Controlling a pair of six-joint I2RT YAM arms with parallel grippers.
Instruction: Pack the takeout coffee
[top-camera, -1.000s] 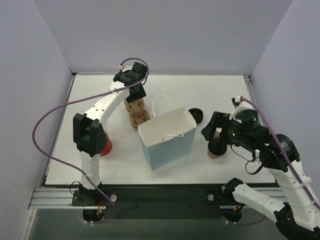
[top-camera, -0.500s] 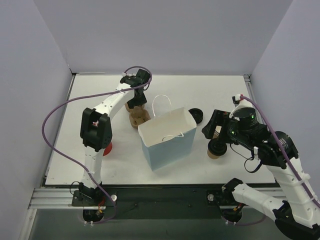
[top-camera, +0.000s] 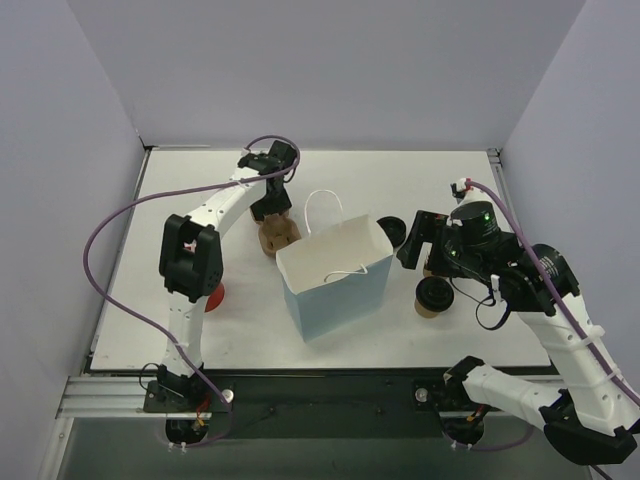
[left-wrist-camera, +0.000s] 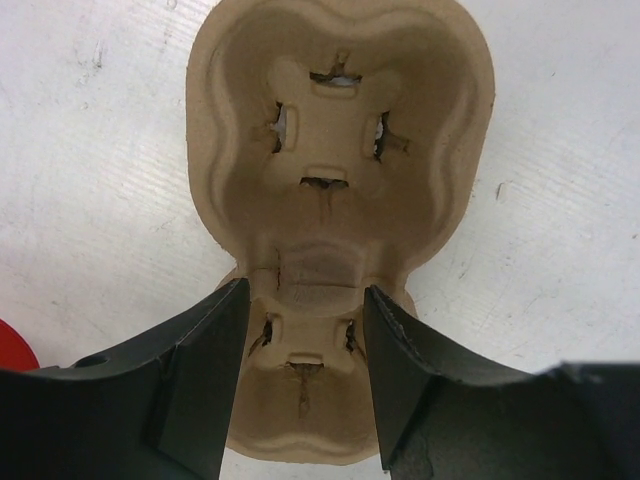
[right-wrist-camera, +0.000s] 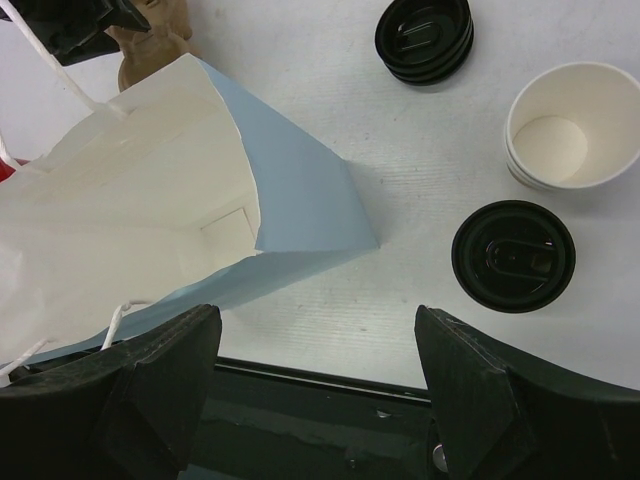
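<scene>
The brown lidded takeout coffee cup (top-camera: 432, 297) (right-wrist-camera: 513, 256) stands right of the light blue bag (top-camera: 335, 275) (right-wrist-camera: 300, 180). The red cup (top-camera: 213, 295) (left-wrist-camera: 10, 350) sits left, half behind my left arm. My left gripper (top-camera: 272, 205) (left-wrist-camera: 305, 290) is open just over the tan pulp tray (top-camera: 282, 236) (left-wrist-camera: 335, 150). Its fingers (left-wrist-camera: 200, 380) flank the tray's near hole. My right gripper (top-camera: 412, 250) (right-wrist-camera: 315, 320) hangs wide open above bare table between bag and lidded cup, holding nothing.
A stack of black lids (top-camera: 392, 230) (right-wrist-camera: 424, 38) lies behind the bag's right corner. Empty open paper cups (right-wrist-camera: 570, 125) stand nested beside the lidded one. The bag is upright and open, white handles (top-camera: 322, 205) up. The table's front edge (right-wrist-camera: 330, 375) runs nearer to me than my right gripper.
My left gripper has come down to sit over the tray. My right arm has barely moved.
</scene>
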